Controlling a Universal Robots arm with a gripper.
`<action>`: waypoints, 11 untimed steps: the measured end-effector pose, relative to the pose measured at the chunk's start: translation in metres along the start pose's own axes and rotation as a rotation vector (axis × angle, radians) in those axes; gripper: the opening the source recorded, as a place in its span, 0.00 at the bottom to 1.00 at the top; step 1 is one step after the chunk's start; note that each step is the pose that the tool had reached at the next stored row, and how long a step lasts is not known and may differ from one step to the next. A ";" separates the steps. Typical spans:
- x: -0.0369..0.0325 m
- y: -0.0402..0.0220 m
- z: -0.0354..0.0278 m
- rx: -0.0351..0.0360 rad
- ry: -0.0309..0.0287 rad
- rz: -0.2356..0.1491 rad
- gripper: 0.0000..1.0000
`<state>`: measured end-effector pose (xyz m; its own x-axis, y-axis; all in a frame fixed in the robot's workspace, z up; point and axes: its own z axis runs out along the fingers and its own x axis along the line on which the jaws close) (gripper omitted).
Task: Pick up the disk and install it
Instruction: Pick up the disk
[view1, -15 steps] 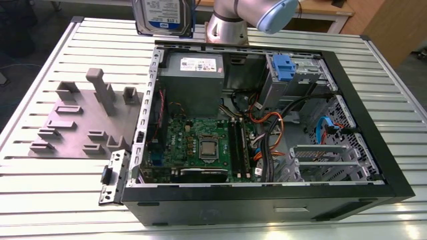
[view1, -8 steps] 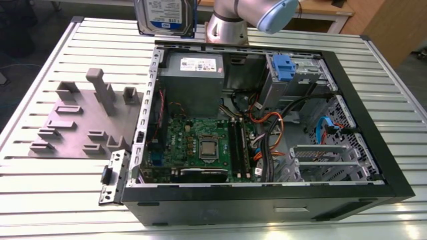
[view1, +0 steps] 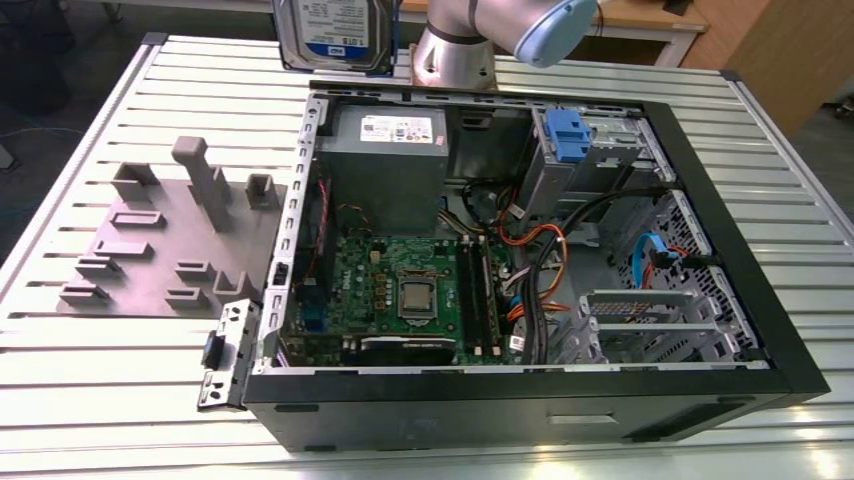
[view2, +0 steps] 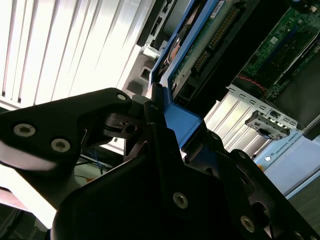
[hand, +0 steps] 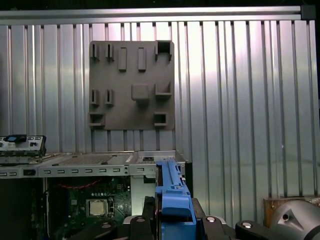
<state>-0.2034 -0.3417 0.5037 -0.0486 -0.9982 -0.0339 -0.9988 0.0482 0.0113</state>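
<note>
I see the disk silver-grey with a white-and-blue label, its carrier bright blue. In the exterior view, the black computer case shows a green motherboard. At its nine o'clock, a plain grey slotted holder lies on the silver ribbed table.

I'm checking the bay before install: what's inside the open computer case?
Inside the computer case: a motherboard, grey power supply, orange cables and a blue-tabbed carrier in the drive cage. What lies beneath the cage and cables is covered.
</note>
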 end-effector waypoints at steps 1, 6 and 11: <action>0.0000 -0.0005 0.0000 0.0000 0.0000 0.000 0.37; 0.0013 -0.0021 -0.0001 0.0000 0.0000 0.000 0.37; 0.0021 -0.0022 -0.0001 0.0000 0.0000 0.000 0.37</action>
<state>-0.2013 -0.3439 0.5037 -0.0486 -0.9982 -0.0339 -0.9988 0.0483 0.0113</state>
